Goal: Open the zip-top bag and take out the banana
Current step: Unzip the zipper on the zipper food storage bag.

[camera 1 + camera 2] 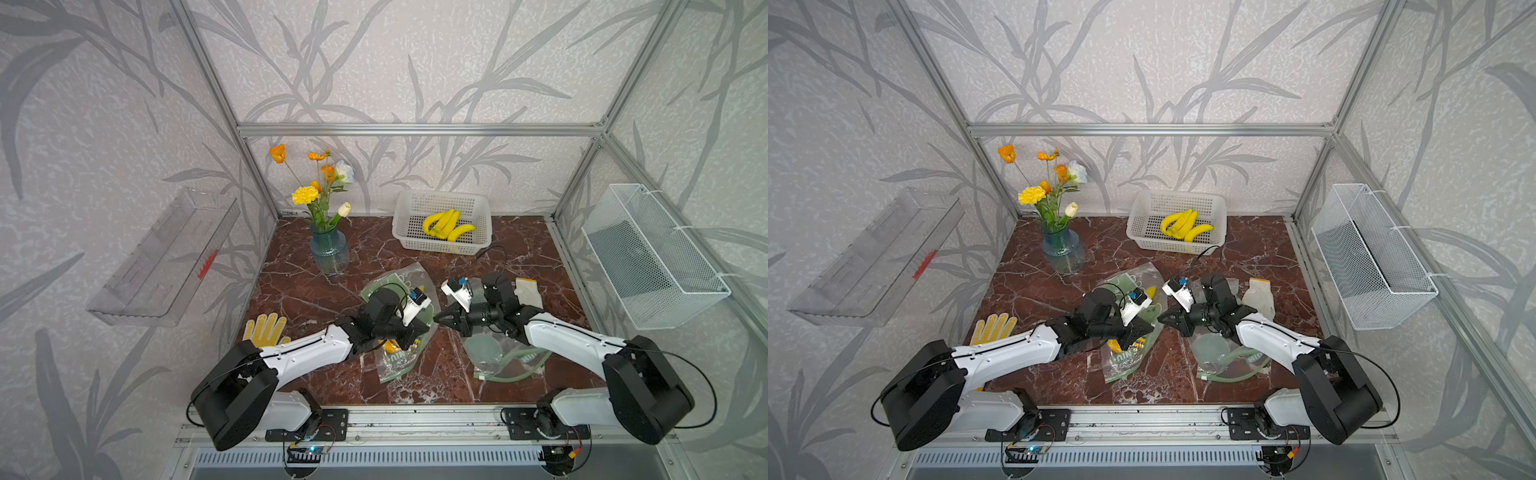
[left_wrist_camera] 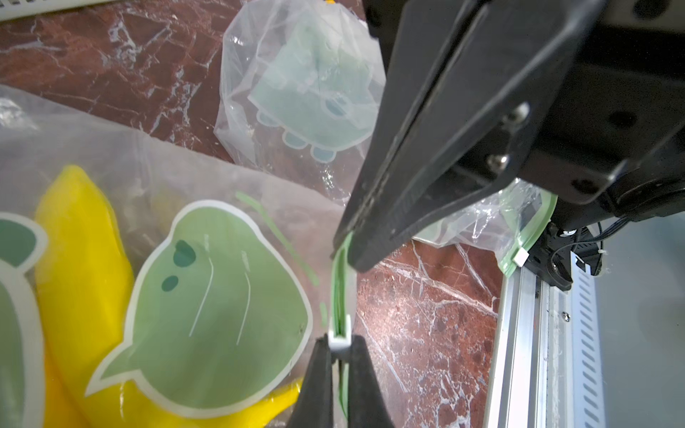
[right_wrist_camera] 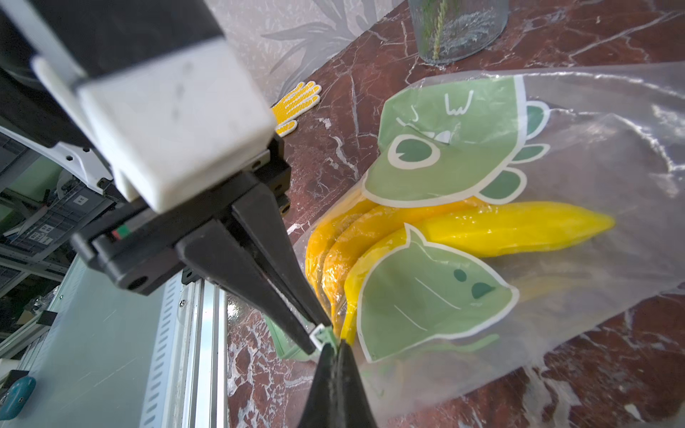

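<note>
On the table (image 1: 299, 291), a vase (image 1: 329, 253) stands back left and a basket (image 1: 405, 226) back centre. The bag (image 1: 395, 361) holding a banana (image 3: 519, 229) lies mid-table, with a glove (image 1: 266, 328) near left.

Right pincer (image 3: 335, 349) clamps the zip-top bag (image 3: 593, 259) at its green zip edge; left pincer (image 3: 318, 335) pinches the white slider (image 3: 317, 338) just beside. Yellow bananas (image 3: 519, 226) lie inside, on the bench (image 3: 370, 74).

White-shelled arms (image 1: 307, 353), black joints (image 1: 232, 399), tapered black fingers (image 3: 237, 274) with silver screws (image 2: 498, 161)

left end effector (image 1: 426, 327): pinched closed | right end effector (image 1: 437, 318): pinched closed | tips almost touching
</note>
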